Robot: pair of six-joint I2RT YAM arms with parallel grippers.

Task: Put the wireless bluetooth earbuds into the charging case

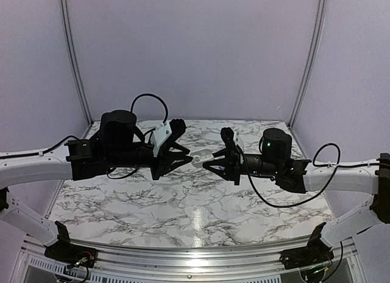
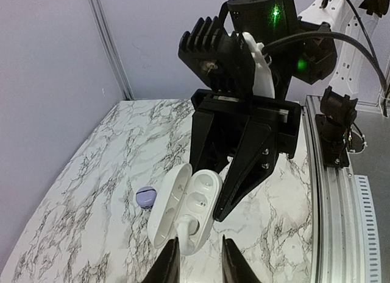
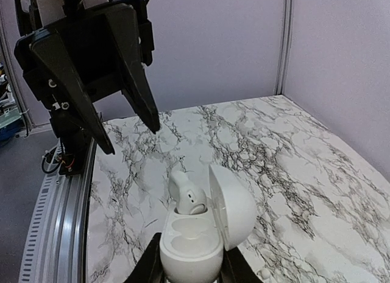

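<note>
The white charging case is held above the table with its lid swung open, and my right gripper is shut on its body. One whitish earbud stands in the far socket, sticking up out of it; the nearer socket is empty. In the left wrist view the same earbud shows just beyond my left gripper. That gripper is open and faces the case from a short way off, its fingertips clear of the bud. In the top view both grippers meet over mid-table around the case.
A small lilac rounded object with a dark seam lies on the marble table beneath the case. Lilac walls close off the back and sides. A metal rail runs along the near edge by the arm bases.
</note>
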